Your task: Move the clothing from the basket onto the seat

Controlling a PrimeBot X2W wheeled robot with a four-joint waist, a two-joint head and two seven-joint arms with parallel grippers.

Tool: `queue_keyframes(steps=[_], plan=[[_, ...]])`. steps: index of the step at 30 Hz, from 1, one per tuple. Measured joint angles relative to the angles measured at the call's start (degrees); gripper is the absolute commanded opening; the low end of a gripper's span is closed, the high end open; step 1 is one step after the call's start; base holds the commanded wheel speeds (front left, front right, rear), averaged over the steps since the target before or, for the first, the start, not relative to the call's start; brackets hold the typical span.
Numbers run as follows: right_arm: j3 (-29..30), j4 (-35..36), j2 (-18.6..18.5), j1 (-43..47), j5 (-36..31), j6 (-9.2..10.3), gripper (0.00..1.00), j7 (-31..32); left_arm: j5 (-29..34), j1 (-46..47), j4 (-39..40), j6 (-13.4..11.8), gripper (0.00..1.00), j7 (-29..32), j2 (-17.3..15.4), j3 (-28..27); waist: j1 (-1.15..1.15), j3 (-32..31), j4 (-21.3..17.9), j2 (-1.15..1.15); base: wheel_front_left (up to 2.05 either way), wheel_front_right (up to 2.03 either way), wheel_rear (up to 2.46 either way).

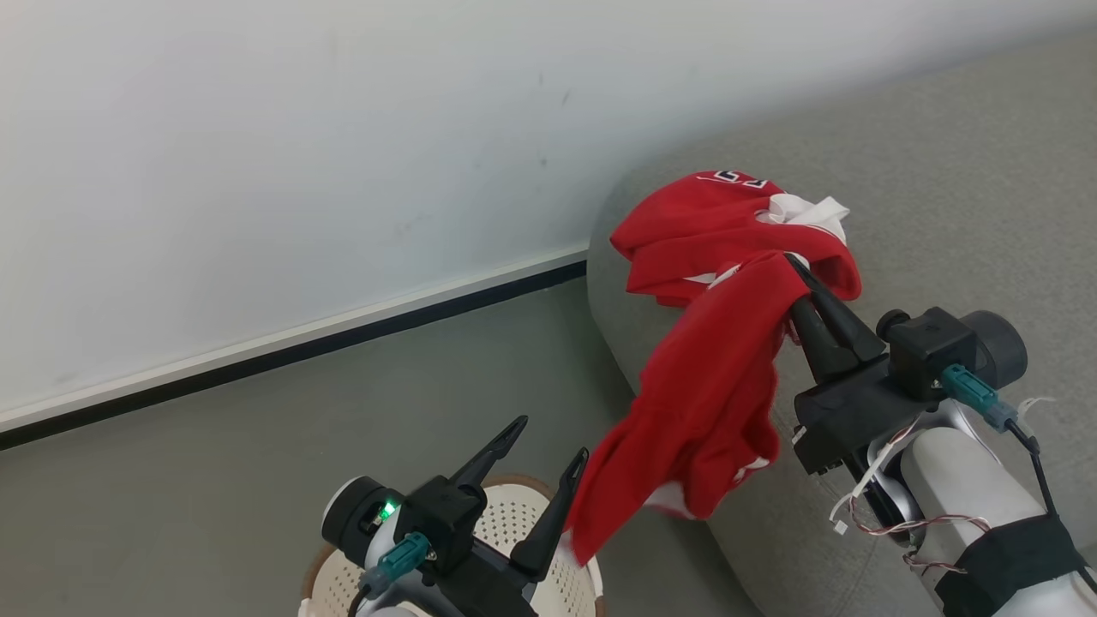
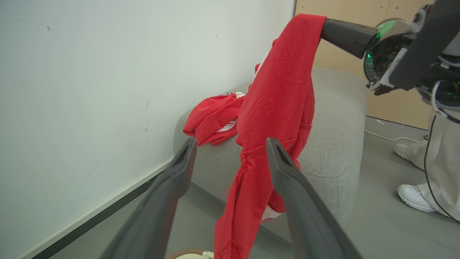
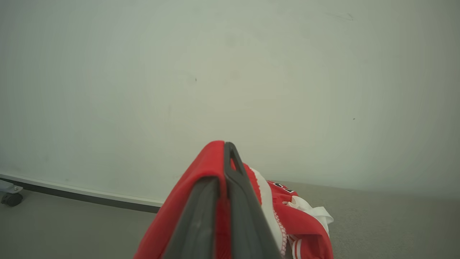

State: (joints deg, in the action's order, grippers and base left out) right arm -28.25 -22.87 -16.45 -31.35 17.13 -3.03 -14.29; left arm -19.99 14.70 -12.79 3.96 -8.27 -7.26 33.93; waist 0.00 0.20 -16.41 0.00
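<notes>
Red fabric, one garment (image 1: 711, 386): clamped in my right gripper (image 1: 797, 274), hanging past the sofa (image 1: 943, 188) edge, hem trailing by the basket (image 1: 506, 514). Second jersey (image 1: 711, 223): lying on the sofa. Left gripper (image 1: 550, 439): spread, empty. Risk: release here, and the overhanging weight likely drags it floorward.

Light: bright, even, diffuse.
Shadows: faint, soft-edged.
Focus: left gripper (image 2: 231, 142) blurred near lens; right gripper (image 3: 227, 151) likewise.
Edges: right wrist view darkens toward corners.
</notes>
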Motion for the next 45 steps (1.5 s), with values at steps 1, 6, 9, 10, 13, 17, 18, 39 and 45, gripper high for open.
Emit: queue_keyframes(steps=[1, 6, 9, 10, 13, 17, 18, 39, 45], plan=[[0.0, 0.2, 0.0, 0.3, 0.0, 0.04, 0.0, 0.0, 0.0, 0.0, 0.0, 0.0, 1.0, 0.0, 0.0, 0.1, 0.0, 0.1, -0.4, 0.0, 0.0, 0.0, 0.0], [1.3, 0.6, -0.2, 0.4, 0.6, 1.05, 0.0, 0.0, 0.4, 0.0, 0.2, -0.3, 1.0, 0.0, 0.0, 0.2, 0.0, 1.1, -1.9, 0.0, 0.0, 0.0, 0.0], [2.3, 0.5, -0.2, -0.3, 1.1, 1.2, 0.0, 0.1, 0.4, 0.0, 0.5, -0.5, 1.0, 0.0, 0.0, 0.2, 0.0, 1.9, -2.6, 0.0, 0.0, 0.0, 0.0], [2.5, 0.4, -0.2, -0.9, 1.2, 1.27, 0.0, 0.1, 0.4, 0.0, 0.6, -0.5, 1.0, 0.0, 0.0, 0.2, 0.0, 2.2, -2.8, 0.0, 0.0, 0.0, 0.0], [3.4, 0.0, -0.1, -3.9, 1.8, 1.26, 0.0, 0.2, 0.6, 0.1, 1.0, -0.5, 1.0, 0.1, -0.1, 0.2, 0.0, 3.3, -3.4, 0.0, 0.0, 0.0, 0.0], [5.0, -1.6, 0.2, -9.9, 2.6, 1.07, 0.0, 1.0, 1.9, 0.7, 1.8, -0.5, 1.0, 0.7, -0.2, 0.2, 0.0, 5.0, -4.1, 0.0, 0.0, 0.0, 0.0], [5.5, -2.1, 0.2, -11.7, 2.8, 1.02, 0.0, 1.2, 2.0, 1.0, 2.0, -0.5, 1.0, 0.7, -0.2, 0.2, 0.0, 5.5, -4.2, 0.0, 0.0, 0.0, 0.0], [17.0, -17.5, -10.9, -46.5, 3.9, 4.13, 0.0, 5.2, 3.9, 9.7, 6.9, -0.6, 1.0, 4.1, -1.5, -0.1, 0.0, 18.3, -0.7, 0.01, 0.0, 0.0, 0.0], [17.1, -21.2, -12.7, -47.9, 3.1, 5.11, 0.0, 5.2, 4.5, 11.5, 8.1, -0.4, 1.0, 4.6, -1.7, -0.1, 0.0, 22.2, 2.2, 0.01, 0.0, 0.0, 0.0]])
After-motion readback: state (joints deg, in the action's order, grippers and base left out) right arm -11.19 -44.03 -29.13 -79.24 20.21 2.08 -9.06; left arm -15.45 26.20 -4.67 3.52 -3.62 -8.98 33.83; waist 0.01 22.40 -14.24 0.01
